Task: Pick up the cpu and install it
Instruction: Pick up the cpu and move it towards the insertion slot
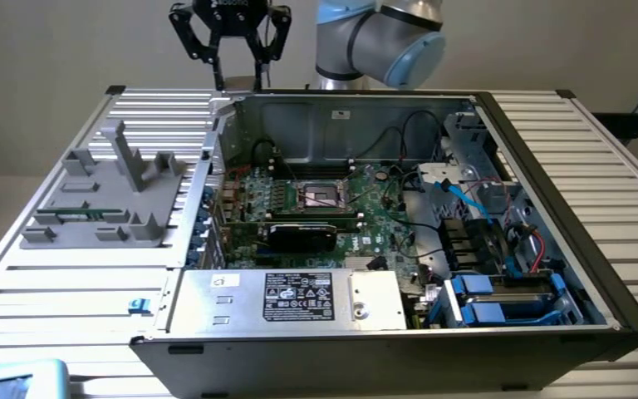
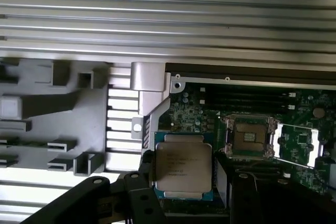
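Observation:
The cpu [image 2: 184, 163], a flat square chip with a silver-grey top and printed text, sits between two black fingers [image 2: 143, 179]. My gripper [image 2: 185, 184] is shut on it at its two side edges. In the exterior view the gripper [image 1: 240, 76] hangs above the back corner of the open computer case [image 1: 541, 166], on the exterior view's left, with the cpu [image 1: 242, 83] seen as a small pale piece at its fingertips. The open dark socket [image 1: 325, 195] with its metal frame lies on the green motherboard, lower than and away from the gripper. The socket [image 2: 249, 137] is also in the wrist view, beside the held chip.
A black expansion card [image 1: 302, 233] stands just in front of the socket. A grey parts fixture [image 1: 109, 191] rests on the slatted metal table [image 1: 64, 291] at the exterior view's left. The power supply [image 1: 286, 299], cables and blue drive bays [image 1: 497, 303] fill the case's front and right.

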`<state>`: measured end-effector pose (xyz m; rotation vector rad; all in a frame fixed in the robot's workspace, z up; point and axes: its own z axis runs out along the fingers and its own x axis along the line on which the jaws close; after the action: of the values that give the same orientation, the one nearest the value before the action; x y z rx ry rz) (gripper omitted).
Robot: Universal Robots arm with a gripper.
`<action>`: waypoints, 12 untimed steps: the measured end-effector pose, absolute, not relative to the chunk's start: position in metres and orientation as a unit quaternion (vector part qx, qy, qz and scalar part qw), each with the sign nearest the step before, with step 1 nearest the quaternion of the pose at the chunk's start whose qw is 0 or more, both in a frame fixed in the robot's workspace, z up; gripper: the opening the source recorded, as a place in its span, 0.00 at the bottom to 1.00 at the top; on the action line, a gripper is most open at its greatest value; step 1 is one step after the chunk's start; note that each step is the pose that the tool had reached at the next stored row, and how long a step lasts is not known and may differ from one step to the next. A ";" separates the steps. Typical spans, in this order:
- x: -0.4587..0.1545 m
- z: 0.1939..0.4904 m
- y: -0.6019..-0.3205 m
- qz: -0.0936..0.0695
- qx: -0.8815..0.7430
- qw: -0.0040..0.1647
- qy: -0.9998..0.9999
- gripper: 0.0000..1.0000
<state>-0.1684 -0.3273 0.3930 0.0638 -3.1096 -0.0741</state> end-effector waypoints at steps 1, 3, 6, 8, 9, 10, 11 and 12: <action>-0.164 0.393 -0.327 -0.024 0.020 0.015 -0.999 0.55; -0.155 0.393 -0.327 -0.024 0.021 0.014 -0.999 0.55; -0.141 0.393 -0.327 -0.023 0.021 0.013 -0.999 0.55; -0.132 0.393 -0.327 -0.023 0.021 0.013 -0.999 0.55; -0.127 0.393 -0.327 -0.023 0.021 0.013 -0.999 0.55; -0.123 0.393 -0.327 -0.023 0.021 0.013 -0.999 0.55; -0.118 0.393 -0.327 -0.023 0.021 0.013 -0.999 0.55; -0.114 0.393 -0.327 -0.023 0.021 0.012 -0.999 0.55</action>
<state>-0.1139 -0.3273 0.3929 0.0641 -3.1152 -0.0719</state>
